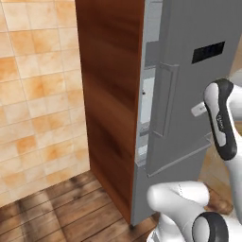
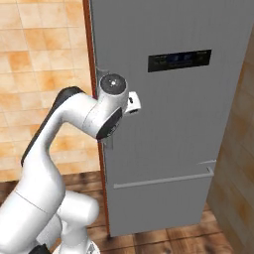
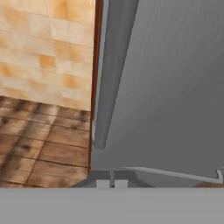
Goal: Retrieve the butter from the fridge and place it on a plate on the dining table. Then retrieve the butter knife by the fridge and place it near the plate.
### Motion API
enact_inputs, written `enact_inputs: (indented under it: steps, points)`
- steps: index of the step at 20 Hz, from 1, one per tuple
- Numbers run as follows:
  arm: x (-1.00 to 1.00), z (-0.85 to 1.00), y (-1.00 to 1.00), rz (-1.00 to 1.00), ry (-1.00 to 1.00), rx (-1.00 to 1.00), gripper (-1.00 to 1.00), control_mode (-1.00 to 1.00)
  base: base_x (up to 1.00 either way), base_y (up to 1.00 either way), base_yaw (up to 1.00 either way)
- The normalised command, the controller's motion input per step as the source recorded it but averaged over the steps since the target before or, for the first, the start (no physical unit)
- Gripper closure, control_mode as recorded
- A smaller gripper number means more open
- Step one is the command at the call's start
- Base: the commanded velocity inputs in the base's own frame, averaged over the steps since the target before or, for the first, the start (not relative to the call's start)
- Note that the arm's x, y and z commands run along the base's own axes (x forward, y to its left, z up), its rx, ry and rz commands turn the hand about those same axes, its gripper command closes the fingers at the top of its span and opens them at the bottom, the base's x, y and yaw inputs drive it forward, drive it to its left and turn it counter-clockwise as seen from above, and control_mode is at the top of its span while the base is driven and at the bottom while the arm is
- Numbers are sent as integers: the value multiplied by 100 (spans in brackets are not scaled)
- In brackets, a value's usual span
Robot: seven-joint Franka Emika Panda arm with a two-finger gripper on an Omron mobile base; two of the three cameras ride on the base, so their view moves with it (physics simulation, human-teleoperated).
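Fridge (image 2: 168,124) fills the middle of both base views, its grey brushed door carrying a dark display panel (image 2: 179,60) high up and a horizontal seam lower down where the bottom section begins. In the left base view the door stands slightly ajar: a narrow strip of pale interior (image 1: 147,94) shows between the door's edge and the brown wood side panel (image 1: 111,94), and the vertical grey bar handle (image 1: 165,99) runs down the door close to that opening edge. The white arm reaches up to the door at about handle height, its wrist bent toward the grey surface; in the right base view the wrist covers the handle and the tool itself is hidden behind it, so I cannot tell whether the fingers are wide, narrow or closed on anything. The hand view looks down along the door, with the handle (image 3: 111,74) as a long grey bar just beside the door's edge, the wood floor (image 3: 43,135) and tan tiled wall (image 3: 48,48) beyond it. Butter, if inside, is hidden behind the door; nothing yellow shows through the gap.
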Motion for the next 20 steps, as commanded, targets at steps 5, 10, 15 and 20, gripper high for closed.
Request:
enact_inputs:
  steps: [5, 10, 15, 20]
  points:
    - [-5, 19, 98, -18, 9, -44, -100, -100, 0, 0, 0]
    - [7, 8, 84, -9, 19, -47, -100, -100, 0, 0, 0]
    - [42, -4, 75, -14, 16, -61, -100, -100, 0, 0, 0]
    - [57, -2, 34, -3, 7, -23, -100, -100, 0, 0, 0]
